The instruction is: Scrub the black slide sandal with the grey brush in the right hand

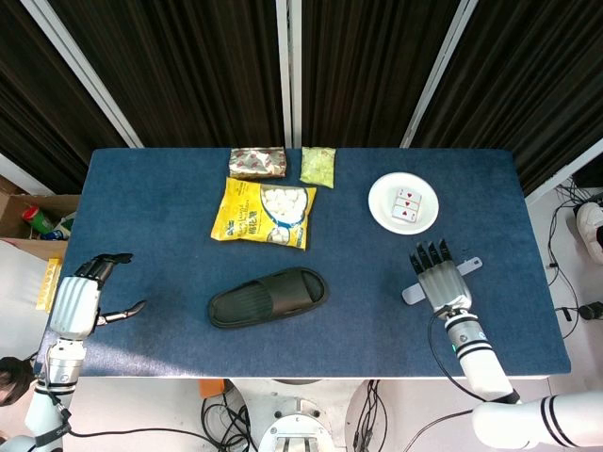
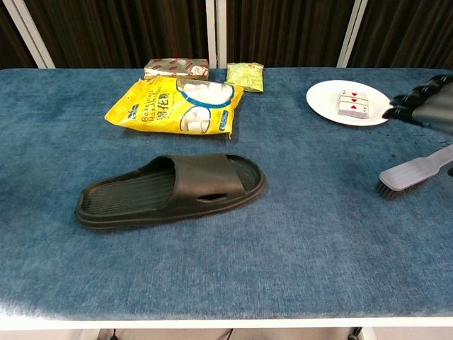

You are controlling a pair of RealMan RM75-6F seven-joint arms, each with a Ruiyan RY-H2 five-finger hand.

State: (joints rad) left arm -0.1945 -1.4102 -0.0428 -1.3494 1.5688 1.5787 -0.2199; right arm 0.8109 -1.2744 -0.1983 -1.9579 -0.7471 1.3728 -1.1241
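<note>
The black slide sandal (image 1: 268, 297) (image 2: 170, 188) lies flat near the table's middle front, its toe end toward the right. The grey brush (image 2: 414, 171) (image 1: 415, 293) lies on the blue cloth at the right, bristles down. My right hand (image 1: 440, 277) (image 2: 423, 104) hovers over the brush with its fingers stretched out and nothing in it. My left hand (image 1: 80, 298) hovers over the table's left part, fingers apart and empty; the chest view does not show it.
A yellow snack bag (image 1: 263, 213) lies behind the sandal, with a brown packet (image 1: 257, 162) and a green packet (image 1: 318, 166) at the far edge. A white plate (image 1: 382, 213) with playing cards (image 1: 406, 204) stands at the back right.
</note>
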